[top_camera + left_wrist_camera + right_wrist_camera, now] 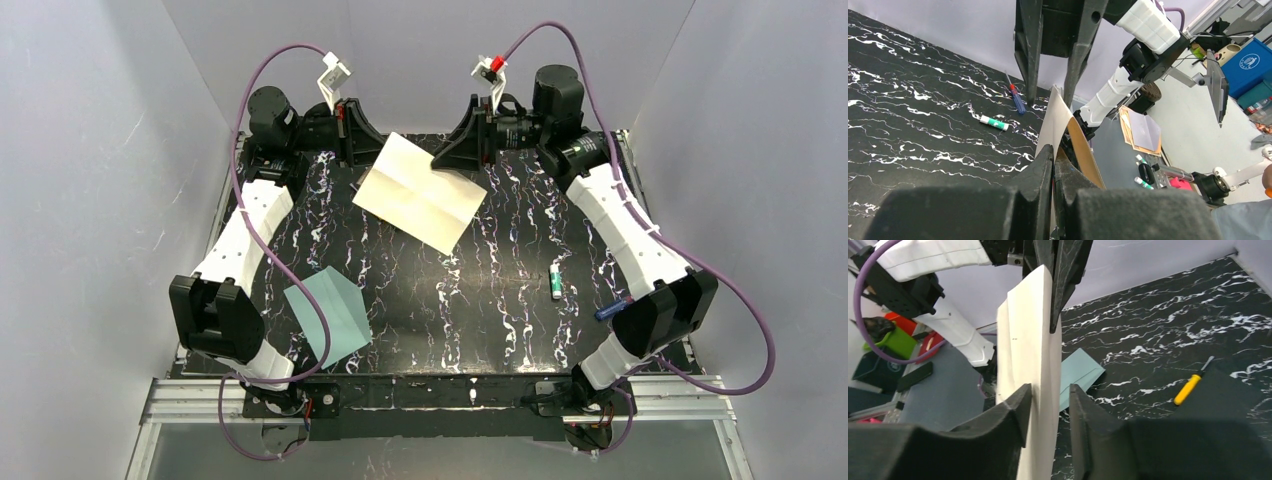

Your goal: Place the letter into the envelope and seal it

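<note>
While L fingers [1044, 172] pinch letter [420, 190], R fingers [1017, 412] gape astride edge; long axis far-left to near-right.

- The left arm [245, 225] and the right arm [625, 225] wear white ribbed plastic shells along their long links, with black boxy joint housings [215, 315] at the bends.
- A thin purple cable [290, 47] loops out from each arm.
- The left gripper [1054, 152] and the right gripper [1049, 390] are matte black and grainy, with thick blunt-tipped fingers [1098, 435].
- A small white angular bracket [333, 72] stands behind each wrist; the right one carries a red piece [490, 66].
- Round black motor drums [268, 108] sit just behind the wrists.
</note>
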Controlling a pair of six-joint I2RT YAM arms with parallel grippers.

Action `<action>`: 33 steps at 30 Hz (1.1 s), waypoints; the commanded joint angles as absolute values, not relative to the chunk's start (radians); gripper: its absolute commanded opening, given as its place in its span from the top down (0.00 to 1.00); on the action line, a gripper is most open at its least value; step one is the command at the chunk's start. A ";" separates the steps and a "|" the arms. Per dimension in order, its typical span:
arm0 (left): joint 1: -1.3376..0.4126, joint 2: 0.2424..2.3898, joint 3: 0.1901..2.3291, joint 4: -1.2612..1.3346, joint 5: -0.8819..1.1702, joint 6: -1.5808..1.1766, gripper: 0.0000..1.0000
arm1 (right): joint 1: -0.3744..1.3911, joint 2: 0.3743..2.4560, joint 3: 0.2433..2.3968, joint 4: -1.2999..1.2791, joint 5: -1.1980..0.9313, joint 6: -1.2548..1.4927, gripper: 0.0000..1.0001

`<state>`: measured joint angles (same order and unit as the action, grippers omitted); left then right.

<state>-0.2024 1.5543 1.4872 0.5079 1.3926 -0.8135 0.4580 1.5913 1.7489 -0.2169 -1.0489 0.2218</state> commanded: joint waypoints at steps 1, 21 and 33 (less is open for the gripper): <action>-0.201 1.540 1.497 0.522 1.434 -0.799 1.00 | 0.457 1.561 1.705 -0.113 -1.147 0.289 0.63; -0.140 1.480 1.457 0.522 1.261 -0.743 0.56 | 0.462 1.531 1.741 -0.119 -0.897 0.251 0.99; -0.002 1.386 1.347 0.093 0.741 -0.602 0.09 | 0.445 1.444 1.710 -0.138 -0.089 0.272 0.99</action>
<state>0.0002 1.4250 1.3281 0.2874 0.9295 -0.6586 0.4515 1.4879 1.6985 -0.1757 -0.4416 0.2310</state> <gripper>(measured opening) 0.906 0.029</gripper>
